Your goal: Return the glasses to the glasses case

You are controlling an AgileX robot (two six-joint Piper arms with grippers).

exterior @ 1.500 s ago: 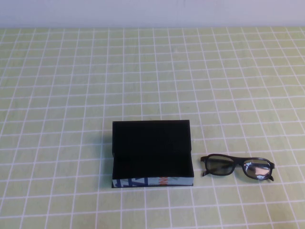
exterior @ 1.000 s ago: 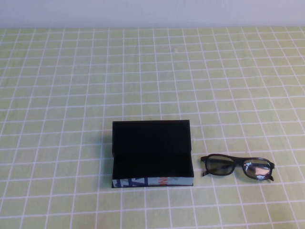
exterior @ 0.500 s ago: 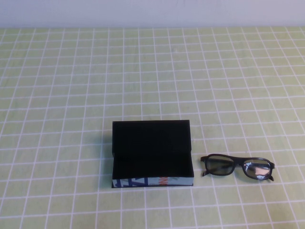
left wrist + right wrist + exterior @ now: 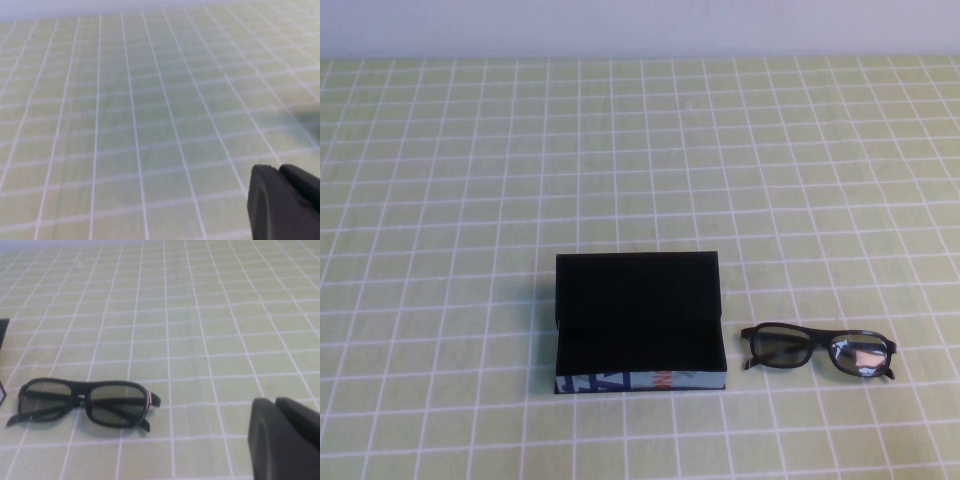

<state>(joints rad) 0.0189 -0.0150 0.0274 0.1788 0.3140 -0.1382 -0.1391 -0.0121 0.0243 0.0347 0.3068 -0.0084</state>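
Note:
The glasses case (image 4: 638, 320) lies open on the green checked cloth, flap lid raised at the back, light-blue printed front edge facing me, and nothing inside. The black glasses (image 4: 817, 349) lie on the cloth just right of the case, a small gap between them. They also show in the right wrist view (image 4: 87, 402), arms folded under. My right gripper (image 4: 275, 402) is shut and empty, well apart from the glasses. My left gripper (image 4: 277, 172) is shut and empty over bare cloth. Neither gripper shows in the high view.
The green checked cloth (image 4: 640, 150) covers the whole table up to a pale wall at the back. A black corner of the case (image 4: 2, 330) shows at the edge of the right wrist view.

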